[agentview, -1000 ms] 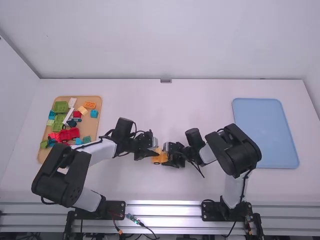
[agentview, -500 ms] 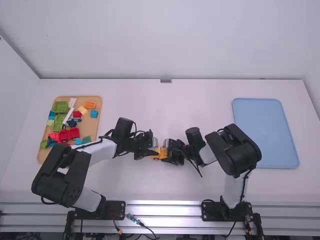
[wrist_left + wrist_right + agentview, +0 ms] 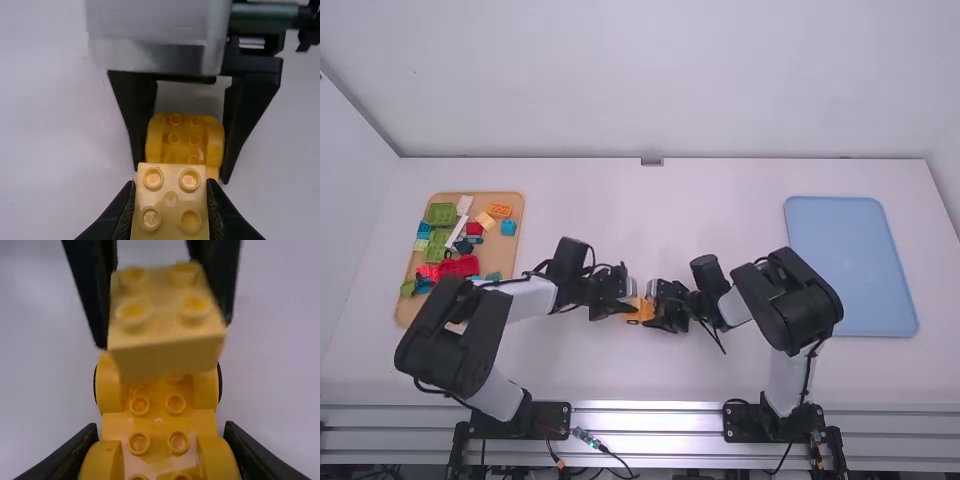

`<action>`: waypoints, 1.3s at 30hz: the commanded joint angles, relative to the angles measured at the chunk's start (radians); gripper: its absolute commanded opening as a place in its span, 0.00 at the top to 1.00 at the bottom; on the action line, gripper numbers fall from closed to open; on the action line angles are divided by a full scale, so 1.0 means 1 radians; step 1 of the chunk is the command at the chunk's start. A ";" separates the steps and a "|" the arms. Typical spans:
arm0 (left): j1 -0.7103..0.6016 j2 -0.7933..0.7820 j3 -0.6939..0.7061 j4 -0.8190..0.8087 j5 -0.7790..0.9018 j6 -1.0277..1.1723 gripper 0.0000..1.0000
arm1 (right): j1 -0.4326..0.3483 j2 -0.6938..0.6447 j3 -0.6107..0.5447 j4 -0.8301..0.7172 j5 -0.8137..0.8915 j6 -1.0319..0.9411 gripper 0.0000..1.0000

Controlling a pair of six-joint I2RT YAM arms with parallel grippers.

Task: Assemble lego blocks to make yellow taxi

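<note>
Near the middle of the table, my left gripper [image 3: 629, 308] and right gripper [image 3: 655, 312] face each other at an orange-yellow wheeled car base [image 3: 639, 312]. In the left wrist view, my left gripper [image 3: 170, 200] is shut on a pale yellow 2x2 block [image 3: 170, 199], studs showing. Beyond it, the right gripper's fingers flank the car base [image 3: 184, 140]. In the right wrist view, my right gripper [image 3: 160, 455] is shut on the car base [image 3: 158, 422]. The pale block [image 3: 162, 335] hangs over its far end; whether they touch I cannot tell.
A wooden tray [image 3: 510, 252] of mixed green, red, blue, white and orange pieces lies at the left, partly behind the left arm. Over on the right is a light blue tray [image 3: 855, 265], partly beside the right arm's elbow.
The left arm's elbow has shifted a little to the right while its gripper has barely moved. The right gripper has turned or shifted slightly at the car base. Both holds look unchanged.
</note>
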 commanded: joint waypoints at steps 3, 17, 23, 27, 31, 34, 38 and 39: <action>0.003 0.025 0.027 -0.016 0.022 0.015 0.98 | -0.002 0.015 0.019 -0.019 0.002 -0.038 0.48; 0.002 0.065 0.019 0.051 0.074 0.053 0.98 | -0.011 0.015 0.010 -0.013 0.001 -0.057 0.48; 0.002 0.077 0.017 0.058 0.067 0.053 0.98 | -0.023 0.015 0.011 -0.017 0.001 -0.053 0.48; 0.002 0.077 0.003 0.062 0.067 0.105 0.98 | -0.022 0.015 0.011 -0.017 -0.008 -0.053 0.46; 0.002 0.080 0.000 0.079 0.068 0.098 0.98 | -0.022 0.015 0.011 -0.016 -0.029 -0.061 0.46; 0.002 0.080 0.002 0.087 0.068 0.098 0.98 | -0.022 0.015 0.011 -0.019 -0.029 -0.061 0.46; 0.002 0.092 0.002 0.104 0.093 0.102 0.98 | -0.022 0.015 0.012 -0.018 -0.029 -0.061 0.46; 0.002 0.099 0.002 0.113 0.098 0.101 0.98 | -0.023 0.015 0.011 -0.015 -0.029 -0.061 0.46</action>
